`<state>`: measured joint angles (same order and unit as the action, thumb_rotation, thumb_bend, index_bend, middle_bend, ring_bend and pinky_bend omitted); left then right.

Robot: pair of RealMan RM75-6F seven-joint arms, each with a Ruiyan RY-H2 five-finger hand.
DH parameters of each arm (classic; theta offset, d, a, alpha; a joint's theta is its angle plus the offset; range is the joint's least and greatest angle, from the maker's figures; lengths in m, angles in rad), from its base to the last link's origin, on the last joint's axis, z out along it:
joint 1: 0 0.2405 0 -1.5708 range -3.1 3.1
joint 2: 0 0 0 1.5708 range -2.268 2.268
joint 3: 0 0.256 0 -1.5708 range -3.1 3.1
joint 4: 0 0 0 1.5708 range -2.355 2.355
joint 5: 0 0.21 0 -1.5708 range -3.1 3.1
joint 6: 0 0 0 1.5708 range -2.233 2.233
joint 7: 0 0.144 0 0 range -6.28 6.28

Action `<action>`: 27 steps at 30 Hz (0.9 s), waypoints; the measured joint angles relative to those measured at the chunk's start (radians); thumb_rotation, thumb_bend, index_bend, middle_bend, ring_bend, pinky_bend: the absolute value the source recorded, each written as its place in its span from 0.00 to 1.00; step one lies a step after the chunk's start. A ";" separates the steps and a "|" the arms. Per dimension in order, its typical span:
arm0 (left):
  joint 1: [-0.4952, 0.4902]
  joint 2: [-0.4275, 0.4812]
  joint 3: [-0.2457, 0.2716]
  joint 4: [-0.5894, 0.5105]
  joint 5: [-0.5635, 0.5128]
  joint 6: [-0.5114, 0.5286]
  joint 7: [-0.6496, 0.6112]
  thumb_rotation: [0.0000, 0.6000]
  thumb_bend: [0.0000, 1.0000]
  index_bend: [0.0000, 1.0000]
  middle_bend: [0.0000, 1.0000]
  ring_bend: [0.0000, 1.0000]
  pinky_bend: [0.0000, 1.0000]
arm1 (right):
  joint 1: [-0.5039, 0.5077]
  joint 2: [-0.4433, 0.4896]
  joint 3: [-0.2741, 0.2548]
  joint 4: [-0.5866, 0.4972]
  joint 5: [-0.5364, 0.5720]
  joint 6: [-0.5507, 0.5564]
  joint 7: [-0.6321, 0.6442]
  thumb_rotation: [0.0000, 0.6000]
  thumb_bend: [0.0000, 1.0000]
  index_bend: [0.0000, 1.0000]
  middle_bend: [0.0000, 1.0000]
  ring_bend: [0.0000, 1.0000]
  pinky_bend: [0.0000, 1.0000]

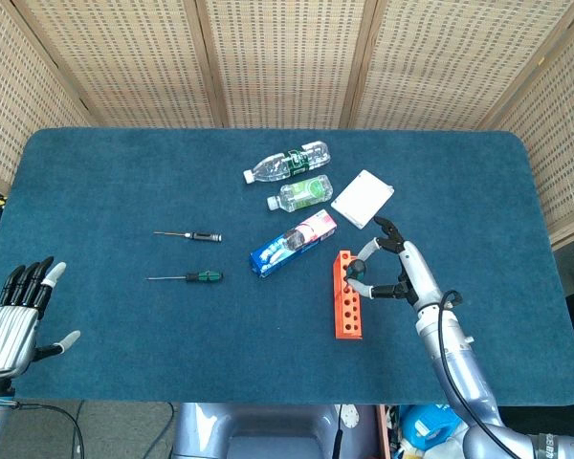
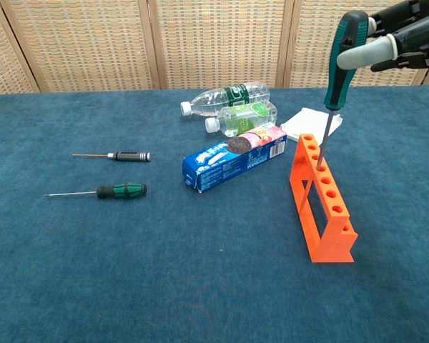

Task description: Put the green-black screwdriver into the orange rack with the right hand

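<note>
My right hand [image 1: 398,272] grips a green-black screwdriver [image 2: 344,54] by its handle and holds it nearly upright over the orange rack [image 2: 330,243]. The thin shaft reaches down to one of the far holes on the rack's top; how deep the tip sits I cannot tell. In the chest view the right hand [image 2: 407,32] is cut off by the top right corner. From the head view the handle [image 1: 356,273] shows over the far part of the rack [image 1: 349,321]. My left hand [image 1: 14,317] hovers over the near left part of the table, fingers apart, holding nothing.
A second green-black screwdriver [image 2: 121,191] and a black-handled one [image 2: 129,156] lie at the left. A blue biscuit box [image 2: 232,158], two plastic bottles [image 2: 234,107] and a white pad [image 2: 311,123] lie beyond the rack.
</note>
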<state>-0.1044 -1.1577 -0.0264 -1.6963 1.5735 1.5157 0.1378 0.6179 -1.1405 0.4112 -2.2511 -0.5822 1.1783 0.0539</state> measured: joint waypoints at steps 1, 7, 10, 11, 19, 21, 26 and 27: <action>0.000 0.000 0.000 0.000 0.000 0.000 -0.001 1.00 0.00 0.00 0.00 0.00 0.00 | -0.001 -0.001 -0.001 0.002 -0.002 -0.002 0.002 1.00 0.19 0.69 0.04 0.00 0.00; 0.000 0.000 0.000 0.001 -0.001 -0.001 -0.001 1.00 0.00 0.00 0.00 0.00 0.00 | -0.002 -0.003 -0.003 0.008 -0.004 -0.006 0.008 1.00 0.19 0.69 0.04 0.00 0.00; -0.001 -0.001 0.000 0.001 0.001 -0.001 0.000 1.00 0.00 0.00 0.00 0.00 0.00 | -0.002 0.002 0.004 0.007 -0.003 -0.005 0.009 1.00 0.19 0.69 0.04 0.00 0.00; -0.001 -0.001 0.000 0.001 0.001 -0.001 0.000 1.00 0.00 0.00 0.00 0.00 0.00 | -0.002 0.004 0.005 0.006 -0.003 -0.003 0.009 1.00 0.19 0.69 0.04 0.00 0.00; 0.000 0.000 0.001 0.000 0.002 0.002 0.000 1.00 0.00 0.00 0.00 0.00 0.00 | -0.003 -0.011 -0.013 0.013 -0.001 -0.013 0.010 1.00 0.19 0.69 0.04 0.00 0.00; 0.000 0.000 0.000 0.000 0.001 0.002 -0.001 1.00 0.00 0.00 0.00 0.00 0.00 | -0.003 -0.019 -0.019 0.020 -0.001 -0.016 0.012 1.00 0.19 0.69 0.04 0.00 0.00; -0.001 -0.001 0.001 0.002 0.002 -0.002 -0.001 1.00 0.00 0.00 0.00 0.00 0.00 | -0.009 -0.053 -0.042 0.052 -0.007 -0.032 0.030 1.00 0.19 0.69 0.04 0.00 0.00; -0.001 -0.001 0.002 0.002 0.002 -0.003 -0.001 1.00 0.00 0.00 0.00 0.00 0.00 | -0.011 -0.060 -0.046 0.058 -0.010 -0.035 0.033 1.00 0.19 0.69 0.04 0.00 0.00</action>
<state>-0.1058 -1.1590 -0.0248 -1.6939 1.5753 1.5131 0.1369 0.6072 -1.2001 0.3652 -2.1930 -0.5922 1.1434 0.0872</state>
